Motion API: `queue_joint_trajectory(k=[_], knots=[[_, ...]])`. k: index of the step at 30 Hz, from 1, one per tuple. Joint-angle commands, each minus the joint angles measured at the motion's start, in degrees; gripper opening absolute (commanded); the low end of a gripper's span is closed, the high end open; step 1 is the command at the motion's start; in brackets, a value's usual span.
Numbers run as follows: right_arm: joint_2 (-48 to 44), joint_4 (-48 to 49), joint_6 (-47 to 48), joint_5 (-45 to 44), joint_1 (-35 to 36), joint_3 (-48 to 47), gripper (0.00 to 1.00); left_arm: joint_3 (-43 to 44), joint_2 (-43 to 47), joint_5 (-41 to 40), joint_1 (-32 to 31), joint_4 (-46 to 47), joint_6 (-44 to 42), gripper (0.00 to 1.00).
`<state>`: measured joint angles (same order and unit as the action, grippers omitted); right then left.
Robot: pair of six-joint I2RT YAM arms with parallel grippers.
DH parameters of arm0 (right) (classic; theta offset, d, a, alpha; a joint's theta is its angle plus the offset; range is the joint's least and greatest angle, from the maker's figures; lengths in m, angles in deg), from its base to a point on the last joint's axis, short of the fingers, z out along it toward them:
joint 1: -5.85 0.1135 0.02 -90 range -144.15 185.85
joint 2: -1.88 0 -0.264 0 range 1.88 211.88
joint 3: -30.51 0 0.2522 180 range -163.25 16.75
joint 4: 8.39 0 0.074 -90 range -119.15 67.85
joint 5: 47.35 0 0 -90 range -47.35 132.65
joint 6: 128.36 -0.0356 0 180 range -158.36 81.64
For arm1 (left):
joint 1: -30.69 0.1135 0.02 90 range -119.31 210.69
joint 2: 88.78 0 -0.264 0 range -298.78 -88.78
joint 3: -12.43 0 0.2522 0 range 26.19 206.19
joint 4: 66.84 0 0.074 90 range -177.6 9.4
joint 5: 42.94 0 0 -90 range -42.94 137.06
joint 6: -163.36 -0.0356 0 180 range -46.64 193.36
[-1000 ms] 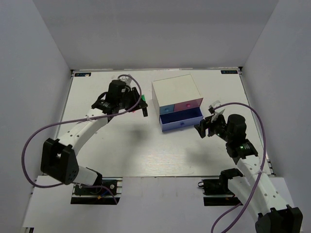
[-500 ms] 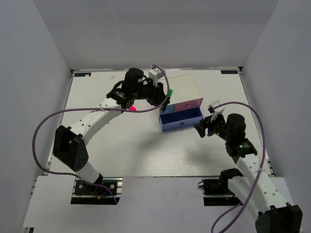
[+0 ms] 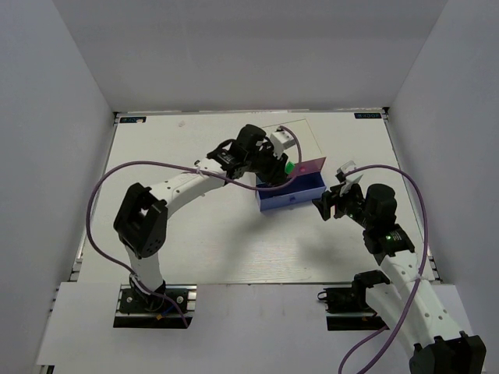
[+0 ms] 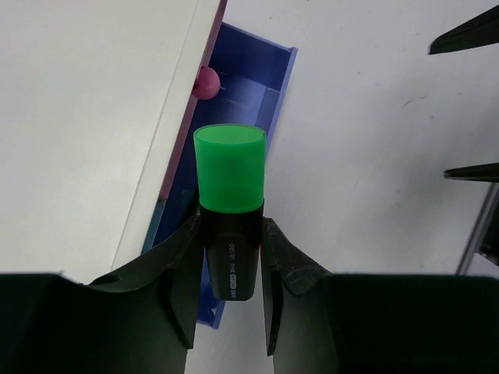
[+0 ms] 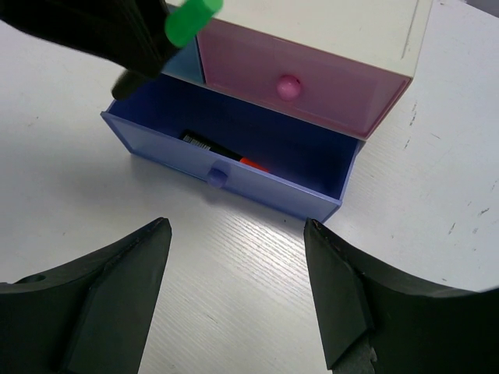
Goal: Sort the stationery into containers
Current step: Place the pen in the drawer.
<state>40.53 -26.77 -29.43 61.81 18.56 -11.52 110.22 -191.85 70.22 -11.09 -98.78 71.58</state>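
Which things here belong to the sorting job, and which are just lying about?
Job: green-capped highlighter, in the left hand; open blue-purple drawer; orange-capped highlighter inside it; pink drawer; white-topped box; open right hand.
Just there: purple cables; table.

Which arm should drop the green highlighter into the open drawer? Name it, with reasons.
Left: left hand grips the green highlighter at the open drawer; the right hand hangs open, empty, in front.

You're looking at a white worktop (image 3: 203, 249) that fills the middle of the top view, with plain grey walls (image 3: 257, 54) at the left, top and right. A small blue label (image 3: 134, 120) marks its upper left corner, and a second label (image 3: 368, 116) marks the upper right.
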Motion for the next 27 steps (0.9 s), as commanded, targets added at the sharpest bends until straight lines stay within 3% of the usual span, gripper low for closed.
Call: queue_joint_trajectory(k=[1,5,6,10,15,17,18,20,22,23,24,25,27], knots=[[-0.77,0.84,-0.84,-1.05,-0.40,-1.17,0.75,3.25,-0.73,-5.56,-1.55,-0.55,-3.49,0.24],[-1.04,0.75,-0.84,-1.40,-0.23,-0.91,0.75,3.25,-1.87,-9.53,-2.69,-0.55,-4.02,0.39],[-1.04,0.76,-0.84,-1.58,-0.23,-0.82,0.75,3.25,-1.87,-10.84,-2.69,-0.55,-4.02,0.48],[-1.39,0.84,-0.93,-1.67,-0.14,-0.47,0.75,3.25,-2.40,-12.16,-3.22,-0.02,-4.02,0.61],[-1.48,0.93,-1.11,-1.67,-0.14,-0.20,0.75,4.55,-2.40,-12.17,-3.75,-0.02,-4.02,0.65],[-1.65,0.85,-1.02,-1.84,-0.23,-0.29,0.75,5.26,-1.62,-11.39,-3.75,-0.02,-3.32,0.60],[-1.57,0.84,-0.93,-1.93,-0.14,-0.21,0.75,5.88,-0.13,-10.86,-3.75,-0.02,-2.19,0.45],[-1.83,0.58,-0.67,-1.93,-0.32,-0.21,0.75,5.88,2.33,-10.24,-4.28,0.59,2.27,0.26],[-2.09,0.67,-0.58,-1.84,-0.23,0.15,0.64,3.43,5.58,-11.64,-3.75,2.43,7.47,0.08],[-2.27,0.67,-0.40,-1.32,-0.32,0.32,0.56,1.77,9.77,-13.21,-2.44,3.40,14.98,0.04],[-2.35,0.67,-0.40,-0.88,-0.32,0.41,0.32,-1.99,12.08,-15.66,-1.82,4.10,18.97,0.02],[-2.27,0.67,-0.40,-0.70,-0.23,0.67,0.20,-3.77,14.27,-19.51,-1.29,4.11,22.31,0.01],[-2.18,0.93,-0.49,0.35,-0.32,0.94,0.06,-9.39,19.99,-26.92,1.08,4.81,30.75,0.04]])
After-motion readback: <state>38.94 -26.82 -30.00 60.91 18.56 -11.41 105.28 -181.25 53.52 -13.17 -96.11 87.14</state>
